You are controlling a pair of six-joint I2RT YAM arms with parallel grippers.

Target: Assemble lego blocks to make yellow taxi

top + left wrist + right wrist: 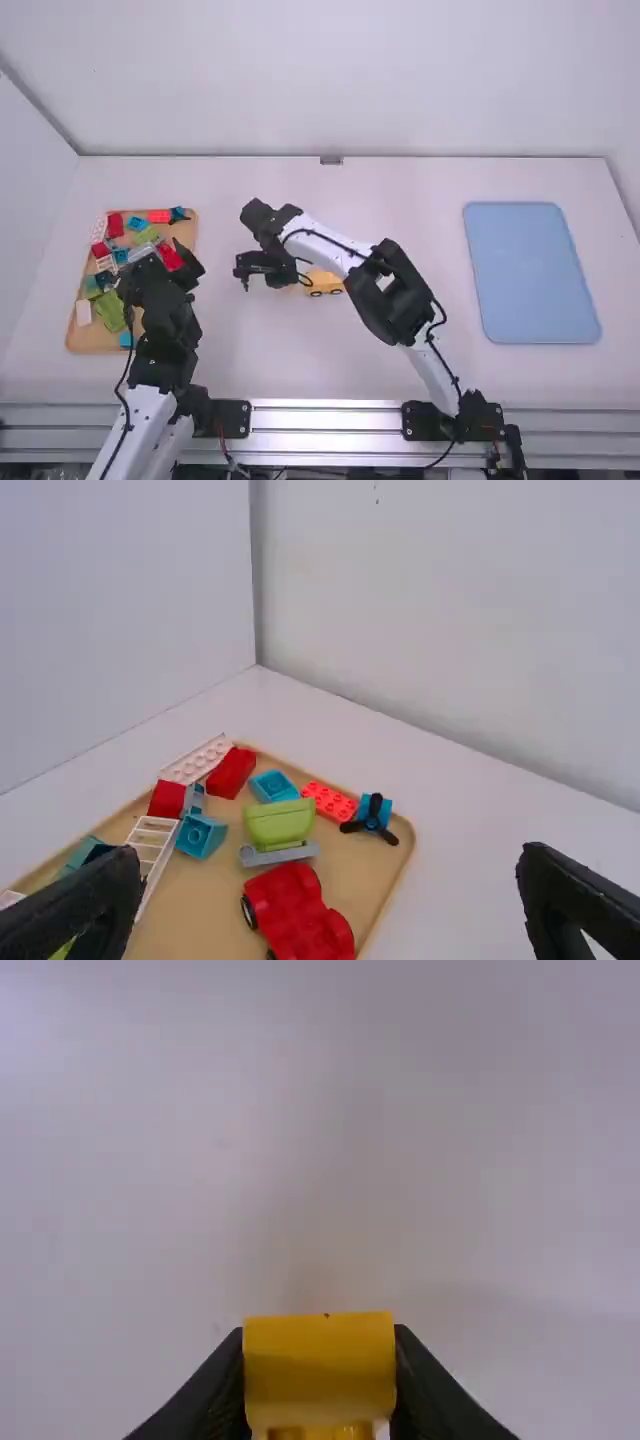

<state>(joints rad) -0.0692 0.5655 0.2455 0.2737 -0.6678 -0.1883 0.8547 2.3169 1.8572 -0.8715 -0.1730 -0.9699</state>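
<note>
One yellow block [320, 1370] is held snugly by the right pincer [320, 1332], a finger pressed to either side of it. Just beside that pincer, partly under the right arm, is the yellow car [324, 282], its dark wheels visible; I can't tell whether the held block is loose or already part of it. The tabletop [420, 190] carries the car.

If the block is loose, the step in hand is likely seating it on the car. Square the block to the car's length first, match the studs, then lower straight down and press over the middle. A push near one end could tip the block or roll the car on its wheels, so steadying the car from its far side would help. Open the pincer only once the seam looks even, and draw away straight up, so the fingers don't pry the block loose.

Well to the car's left, the left pincer [333, 860] is spread wide with nothing between its fingers, by the wooden tray [208, 905] of spare pieces, the red wheeled base [300, 910] among them. Well to the car's right lies the blue tray [530, 270].
</note>
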